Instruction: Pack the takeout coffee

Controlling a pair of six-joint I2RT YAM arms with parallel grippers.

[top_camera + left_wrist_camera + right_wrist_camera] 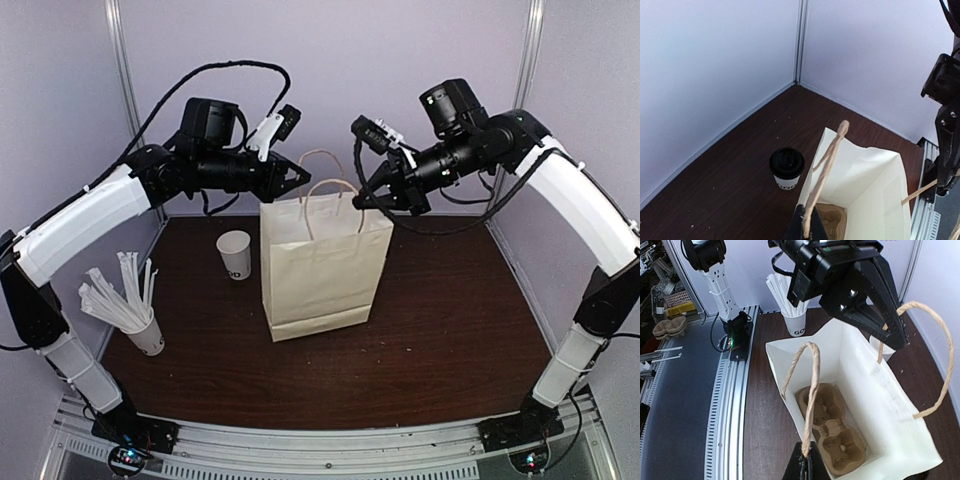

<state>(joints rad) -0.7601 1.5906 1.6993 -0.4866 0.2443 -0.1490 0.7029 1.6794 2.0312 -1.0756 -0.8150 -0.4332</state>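
Observation:
The takeout coffee [786, 167], a small white cup with dark print and a black lid, stands on the table just beyond the bag's far side; the top view does not show it. The white paper bag [325, 270] stands upright and open, with a brown pulp carrier [832, 427] lying on its bottom. My left gripper [807, 220] is shut on one twisted paper handle [827, 160]. My right gripper [807, 460] is shut on the other handle [812, 390]. Both grippers face each other above the bag's mouth, left [303, 178] and right [360, 200].
An open-topped white cup [235, 254] with dark print stands left of the bag. A white cup of wrapped straws [135, 320] sits near the front left. Booth walls close in the back and sides, and a metal rail [330, 450] runs along the near edge.

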